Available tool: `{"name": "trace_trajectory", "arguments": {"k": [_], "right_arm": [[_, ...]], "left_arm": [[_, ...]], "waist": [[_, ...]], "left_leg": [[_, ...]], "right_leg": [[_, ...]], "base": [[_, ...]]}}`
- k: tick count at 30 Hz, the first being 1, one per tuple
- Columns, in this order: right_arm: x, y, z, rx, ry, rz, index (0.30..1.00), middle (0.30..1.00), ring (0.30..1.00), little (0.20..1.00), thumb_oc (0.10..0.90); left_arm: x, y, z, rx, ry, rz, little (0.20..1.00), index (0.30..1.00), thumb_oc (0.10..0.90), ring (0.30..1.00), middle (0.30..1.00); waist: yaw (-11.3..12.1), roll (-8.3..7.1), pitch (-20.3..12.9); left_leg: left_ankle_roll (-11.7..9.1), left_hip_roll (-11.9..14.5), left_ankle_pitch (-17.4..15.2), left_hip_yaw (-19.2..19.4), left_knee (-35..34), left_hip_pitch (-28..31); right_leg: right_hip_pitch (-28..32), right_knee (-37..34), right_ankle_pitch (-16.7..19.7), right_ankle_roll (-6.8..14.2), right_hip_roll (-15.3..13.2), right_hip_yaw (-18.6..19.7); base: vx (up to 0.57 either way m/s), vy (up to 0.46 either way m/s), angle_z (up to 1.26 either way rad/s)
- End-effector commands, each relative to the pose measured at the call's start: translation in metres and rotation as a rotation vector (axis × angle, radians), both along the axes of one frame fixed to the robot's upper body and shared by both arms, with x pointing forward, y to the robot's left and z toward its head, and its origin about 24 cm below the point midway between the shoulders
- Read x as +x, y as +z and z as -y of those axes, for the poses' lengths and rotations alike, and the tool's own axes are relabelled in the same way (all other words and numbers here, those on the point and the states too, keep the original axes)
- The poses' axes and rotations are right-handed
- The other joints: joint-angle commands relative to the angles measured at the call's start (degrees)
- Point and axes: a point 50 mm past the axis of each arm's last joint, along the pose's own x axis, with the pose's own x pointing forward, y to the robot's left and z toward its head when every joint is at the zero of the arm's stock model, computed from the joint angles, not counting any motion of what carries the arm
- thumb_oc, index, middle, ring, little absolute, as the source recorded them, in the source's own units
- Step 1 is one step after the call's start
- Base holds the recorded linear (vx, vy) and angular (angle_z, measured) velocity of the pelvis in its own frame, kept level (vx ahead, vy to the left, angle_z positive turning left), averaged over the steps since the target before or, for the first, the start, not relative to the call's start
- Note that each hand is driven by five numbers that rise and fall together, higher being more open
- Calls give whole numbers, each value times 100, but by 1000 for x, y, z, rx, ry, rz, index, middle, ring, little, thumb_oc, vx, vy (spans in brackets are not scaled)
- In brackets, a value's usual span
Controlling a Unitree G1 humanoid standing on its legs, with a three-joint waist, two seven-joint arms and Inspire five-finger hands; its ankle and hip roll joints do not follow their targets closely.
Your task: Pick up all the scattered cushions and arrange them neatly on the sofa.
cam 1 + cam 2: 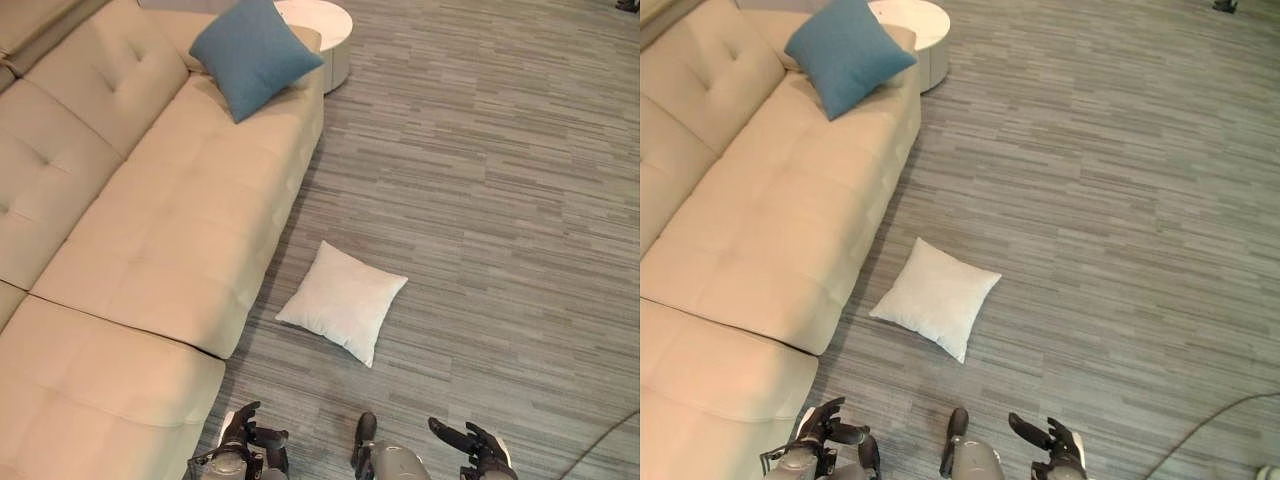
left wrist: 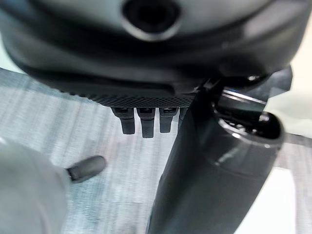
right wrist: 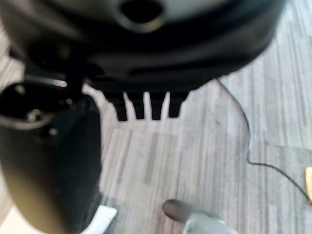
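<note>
One white cushion [image 1: 342, 300] sits on the floor by the sofa's [image 1: 150, 250] front edge, straight ahead of both empty hands, left hand [image 1: 240, 432] marginally nearer than right hand [image 1: 470, 442] (fingers loose on each).

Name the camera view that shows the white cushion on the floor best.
The left eye view: the white cushion lies whole and unobstructed on the floor beside the sofa. The right eye view shows it equally whole. The right wrist view catches perhaps a pale corner.
</note>
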Motion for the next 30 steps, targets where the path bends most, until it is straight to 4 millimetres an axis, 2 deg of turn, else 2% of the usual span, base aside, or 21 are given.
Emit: {"name": "trace_trajectory", "arguments": {"k": [1,2,3,7,8,9,10,11,12,13,16,17,19,21,22,23,24,26,29,30], "right_arm": [[3,5,7,-32,-10,51,900,900,900,900,800],[7,8,10,-43,-6,65,900,900,900,900,800],[7,9,11,-45,-8,65,900,900,900,900,800],[7,10,13,-55,7,64,900,900,900,900,800],[7,10,13,-59,14,64,900,900,900,900,800],[7,11,14,-67,24,58,900,900,900,900,800],[7,11,14,-67,24,58,900,900,900,900,800],[5,10,15,-76,28,48,900,900,900,900,800],[5,10,15,-76,28,48,900,900,900,900,800],[4,10,16,-82,27,43,900,900,900,900,800],[2,9,16,-88,34,32,900,900,900,900,800],[1,8,15,-83,43,22,900,900,900,900,800],[0,7,13,-77,47,16,900,900,900,900,800],[-2,6,11,-75,61,5,900,900,900,900,800],[-1,5,8,-68,81,1,900,900,900,900,800],[0,5,8,-68,81,1,900,900,900,900,800],[4,5,5,-58,92,8,900,900,900,900,800],[6,6,4,-56,95,12,900,900,900,900,800],[16,8,1,-44,109,38,900,900,900,900,800],[26,12,-1,-42,126,68,900,900,900,900,800]], "left_arm": [[11,8,-7,26,-27,77,900,900,800,900,900],[12,8,-4,17,-25,74,900,900,800,900,900],[12,8,-5,18,-21,73,900,900,800,900,900],[13,9,-4,18,-11,78,900,900,800,900,900],[12,8,-3,20,-13,75,900,900,800,900,900],[12,8,-2,19,-18,72,900,900,800,900,900],[12,8,-2,19,-18,72,900,900,800,900,900],[12,8,-2,26,-24,69,900,900,800,900,900],[12,8,-2,26,-24,69,900,900,800,900,900],[12,8,-2,24,-24,73,900,900,800,900,900],[10,7,-2,21,-12,70,900,900,800,900,900],[6,6,-5,12,13,60,900,900,800,900,900],[3,4,-6,12,17,49,900,900,800,900,900],[2,4,-8,13,24,47,900,900,800,900,900],[4,6,-10,14,24,60,900,900,800,900,900],[4,6,-11,14,24,60,900,900,800,900,900],[7,8,-11,13,14,70,900,900,800,900,900],[7,8,-12,14,10,70,900,900,800,900,900],[12,11,-16,19,8,87,900,900,800,900,900],[15,14,-19,28,10,102,900,900,800,900,900]], "waist": [[40,-106,-24],[95,-139,95],[114,-156,111],[222,-208,156],[265,-228,172],[313,-216,171],[315,-219,176],[393,-165,170],[395,-168,175],[474,-147,174],[557,-159,153],[609,-152,88],[627,-171,70],[680,-235,22],[730,-292,-6],[735,-295,-5],[769,-345,-40],[790,-367,-55],[779,-341,-9],[719,-270,104]], "left_leg": [[-11,-429,-930,36,1545,-83],[-100,-333,-665,-5,2343,-499],[-96,-260,-642,6,2499,-626],[13,-226,-763,-35,2438,-1061],[46,-235,-797,-50,2177,-1151],[47,-242,-710,-75,1531,-1169],[47,-247,-704,-71,1518,-1155],[-47,-186,-218,-188,738,-1291],[-47,-190,-211,-185,723,-1278],[-124,-219,63,-366,146,-1388],[-149,-298,157,-570,-104,-1548],[-131,-299,212,-689,-196,-1531],[-124,-288,259,-674,-111,-1468],[-63,-330,206,-657,90,-1479],[24,-390,74,-602,186,-1441],[25,-391,69,-597,190,-1440],[140,-482,-95,-565,258,-1392],[224,-547,-204,-539,302,-1349],[461,-691,-385,-536,229,-1099],[586,-712,-422,-546,172,-1010]], "right_leg": [[70,-429,127,238,-103,108],[188,-436,7,98,-68,138],[214,-431,-60,52,-50,163],[364,-466,-218,24,16,296],[430,-502,-260,43,43,349],[552,-571,-325,98,111,400],[559,-572,-326,99,107,403],[738,-648,-408,124,233,455],[744,-649,-409,125,230,456],[928,-713,-496,160,327,541],[1062,-739,-576,174,394,669],[1183,-730,-673,179,468,845],[1249,-719,-691,196,449,870],[1316,-661,-711,225,353,927],[1320,-520,-740,294,228,940],[1317,-514,-744,295,224,946],[1251,-299,-718,379,117,981],[1186,-99,-675,456,35,992],[641,949,-252,646,-148,1089],[228,1659,113,742,-182,1141]], "base": [[150,-276,30],[108,-149,6],[161,-175,-14],[144,-52,-40],[321,-33,-42],[258,-17,-32],[357,16,-30],[193,18,-23],[408,38,-34],[214,21,-29],[352,80,-33],[198,64,-41],[282,91,-69],[374,162,-66],[298,151,-43],[355,199,-34],[156,94,-12],[196,129,0],[181,182,-12],[130,193,-10]]}}
